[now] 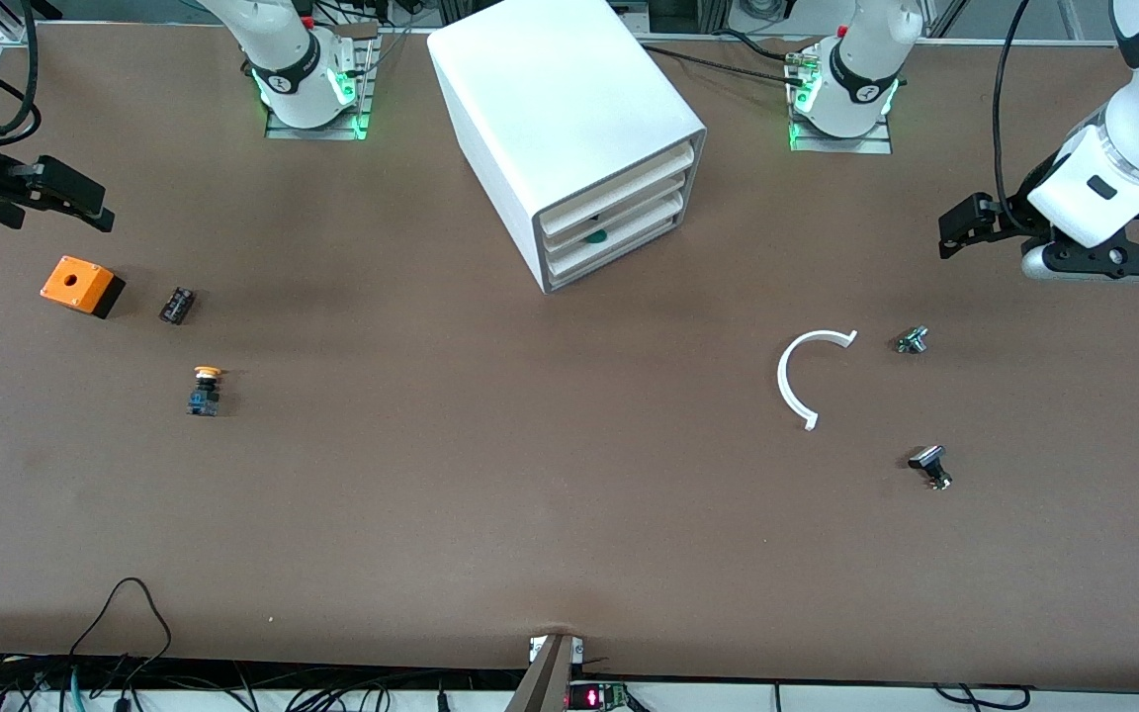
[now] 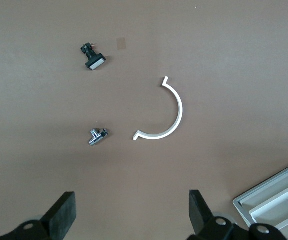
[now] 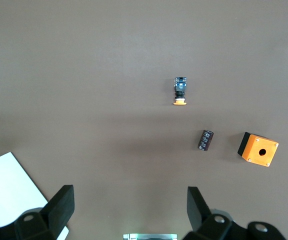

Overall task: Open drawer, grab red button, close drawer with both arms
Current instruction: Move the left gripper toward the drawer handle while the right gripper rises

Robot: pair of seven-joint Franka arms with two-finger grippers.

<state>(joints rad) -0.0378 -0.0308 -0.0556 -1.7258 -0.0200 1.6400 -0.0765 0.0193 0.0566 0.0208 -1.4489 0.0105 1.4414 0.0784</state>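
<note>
The white cabinet (image 1: 560, 99) stands at the middle of the table between the two arm bases, and a corner of it shows in the left wrist view (image 2: 279, 200). Its three flat white drawers (image 1: 619, 213) are all pushed in. A green patch (image 1: 594, 236) shows in the gap at the middle drawer. The red-capped button is out of view. My left gripper (image 1: 955, 229) hangs open and empty over the left arm's end of the table, its jaws wide in the left wrist view (image 2: 131, 210). My right gripper (image 1: 95, 213) hangs open and empty over the right arm's end (image 3: 131, 205).
Toward the right arm's end lie an orange box with a hole (image 1: 81, 285), a small black part (image 1: 177, 305) and an orange-capped button (image 1: 205, 389). Toward the left arm's end lie a white half ring (image 1: 807, 376), a metal fitting (image 1: 912, 341) and a black switch part (image 1: 930, 465).
</note>
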